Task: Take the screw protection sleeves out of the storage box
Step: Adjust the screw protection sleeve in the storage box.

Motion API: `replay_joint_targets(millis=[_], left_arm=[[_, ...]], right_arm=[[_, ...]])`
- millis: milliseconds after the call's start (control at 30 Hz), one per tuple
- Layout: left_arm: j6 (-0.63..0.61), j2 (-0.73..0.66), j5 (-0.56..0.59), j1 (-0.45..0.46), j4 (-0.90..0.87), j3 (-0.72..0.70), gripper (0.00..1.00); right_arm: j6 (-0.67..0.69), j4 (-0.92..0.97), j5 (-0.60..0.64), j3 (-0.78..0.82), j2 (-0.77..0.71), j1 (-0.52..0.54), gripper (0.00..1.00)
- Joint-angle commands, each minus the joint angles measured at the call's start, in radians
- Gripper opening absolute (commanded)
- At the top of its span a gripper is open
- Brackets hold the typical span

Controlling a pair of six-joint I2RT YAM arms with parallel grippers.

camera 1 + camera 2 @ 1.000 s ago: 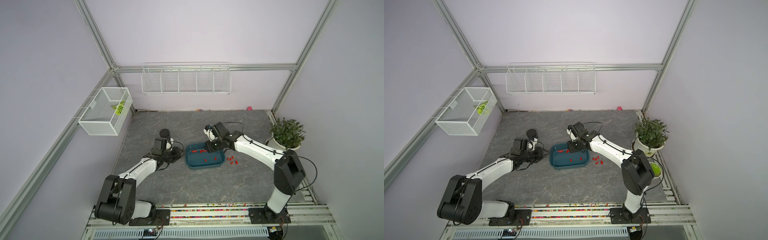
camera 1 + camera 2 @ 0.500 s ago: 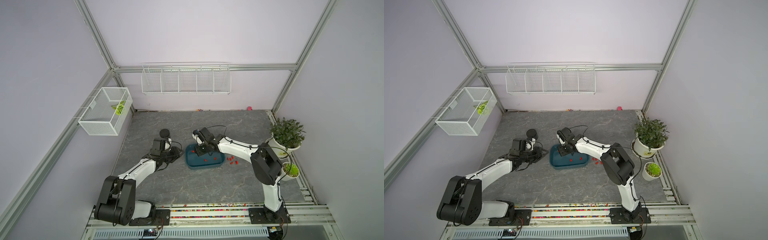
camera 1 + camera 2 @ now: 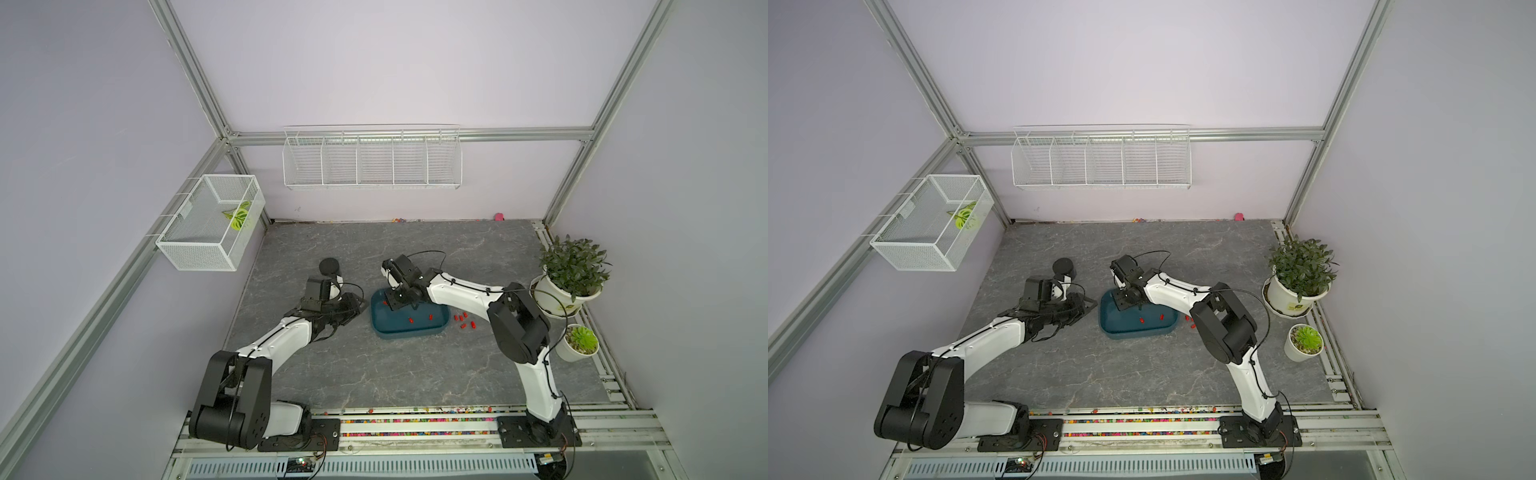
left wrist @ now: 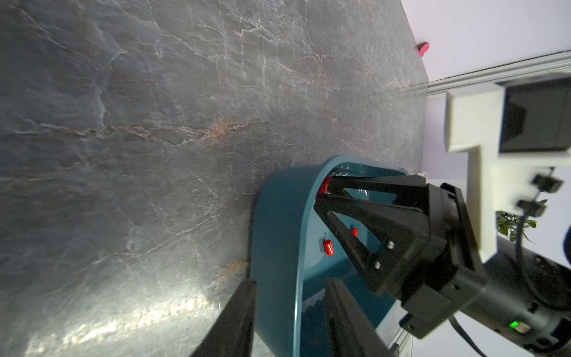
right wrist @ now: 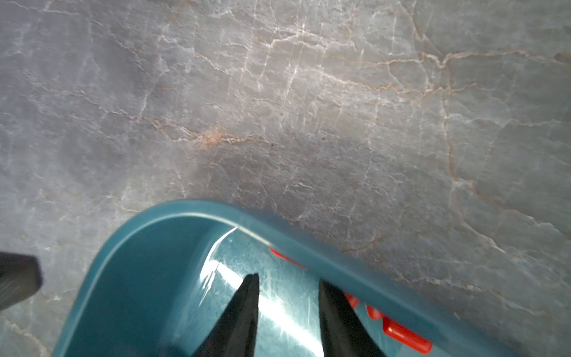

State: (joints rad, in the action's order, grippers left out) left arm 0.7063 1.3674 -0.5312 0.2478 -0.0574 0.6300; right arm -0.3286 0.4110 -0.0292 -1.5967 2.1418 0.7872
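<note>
The right gripper (image 5: 287,278) stood inside the storage box (image 3: 407,333), its two fingers spread with only bare, scratched floor between them — nothing was grasped. Several of the screw protection sleeves (image 5: 404,337) lay just outside one finger (image 5: 333,315), lined up along the box's wall. In the left wrist view one red sleeve sat right at a fingertip, but contact was impossible to judge. Two more sleeves (image 3: 410,319) lay apart on the box's floor, toward its middle. A small cluster of sleeves (image 3: 460,318) rested on the grey marbled table (image 3: 374,374), just beside the box on the right arm's side.

The left gripper (image 4: 290,281) straddled the box's opposite end wall, one finger outside and one inside. Whether it was squeezing the wall could not be told.

A black cup (image 3: 329,266) stood just beyond the left wrist, its contents not visible. A white mesh basket (image 3: 195,253) on the side wall held a green leaf (image 3: 238,216). Two white pots (image 3: 552,301) with plants stood at the table's right edge.

The right arm covered part of the box in both top views, and the rim was blurred in the right wrist view — the number of sleeves inside could not be settled.
</note>
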Motion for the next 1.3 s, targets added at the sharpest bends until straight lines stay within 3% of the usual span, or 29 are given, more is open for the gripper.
replay_joint_targets(millis=[0,733,1267], left_arm=[[0.002,0.009,-0.005,-0.006,0.01,-0.009,0.43],[-0.002,0.013,-0.015,-0.005,0.015,-0.008,0.43],[-0.003,0.01,-0.015,-0.006,0.013,-0.009,0.43]], right_arm=[[-0.005,0.023,0.017,-0.035,0.032,0.007,0.38],[-0.031,0.035,0.025,-0.078,0.116,0.011,0.38],[-0.015,0.02,0.009,-0.042,0.062,0.017,0.12]])
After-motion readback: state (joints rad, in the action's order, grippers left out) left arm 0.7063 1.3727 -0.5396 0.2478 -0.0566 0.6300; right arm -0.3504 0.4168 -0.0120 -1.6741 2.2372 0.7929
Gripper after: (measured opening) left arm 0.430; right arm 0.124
